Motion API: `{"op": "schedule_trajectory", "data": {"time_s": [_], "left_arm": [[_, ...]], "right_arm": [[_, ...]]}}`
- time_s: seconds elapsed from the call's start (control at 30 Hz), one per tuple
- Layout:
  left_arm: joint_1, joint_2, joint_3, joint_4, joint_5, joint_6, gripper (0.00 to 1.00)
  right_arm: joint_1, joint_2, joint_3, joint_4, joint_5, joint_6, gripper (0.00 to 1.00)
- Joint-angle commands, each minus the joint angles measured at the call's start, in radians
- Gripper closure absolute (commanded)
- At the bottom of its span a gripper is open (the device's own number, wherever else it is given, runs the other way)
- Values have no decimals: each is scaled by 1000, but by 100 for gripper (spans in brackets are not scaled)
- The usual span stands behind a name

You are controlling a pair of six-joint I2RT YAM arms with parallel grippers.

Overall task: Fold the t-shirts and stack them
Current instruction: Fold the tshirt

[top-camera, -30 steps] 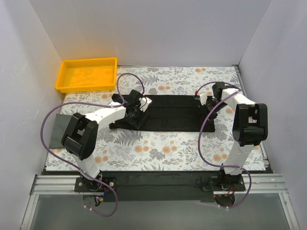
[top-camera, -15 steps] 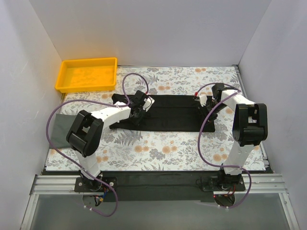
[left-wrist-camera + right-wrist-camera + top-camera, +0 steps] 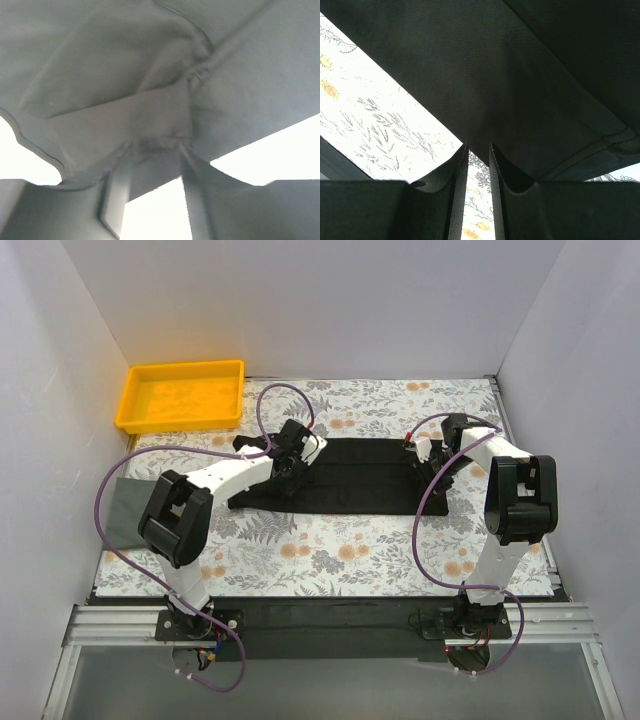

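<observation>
Neither end of t-shirt (image 3: pixel 360 482) on bench (image 3: pixel 330 540) gripped: left claw (image 3: pixel 291 466) part open over fold, carried farther back than second ago; right claw (image 3: pixel 428 458) part open over hem, unmoved.

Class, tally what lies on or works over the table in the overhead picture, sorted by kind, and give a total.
black t-shirt: 1
yellow tray: 1
dark grey rectangle at the table's left edge: 1 (possibly a folded shirt, cannot tell)
robot arms: 2, ending in the left gripper and right gripper
Total: 5
</observation>
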Motion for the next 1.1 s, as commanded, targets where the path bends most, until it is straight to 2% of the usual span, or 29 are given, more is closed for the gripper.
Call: {"op": "schedule_trajectory", "data": {"time_s": [0.0,0.2,0.4,0.5,0.87,1.07], "left_arm": [[-8,-46,17,-86,79,-39,56],[-19,-26,-5,-58,33,-54,53],[-19,10,-10,-6,9,-57,64],[-19,21,-10,5,13,-55,66],[-19,21,-31,5,84,-65,52],[-19,33,-45,38,-2,-43,66]], "right_arm": [[-3,3,3,2,5,-21,70],[-4,11,-7,7,-10,-18,70],[-4,8,-12,7,-4,-21,70],[-4,8,-15,7,-1,-23,71],[-7,20,-12,7,1,-26,71],[-10,23,-17,4,-4,-26,71]]}}
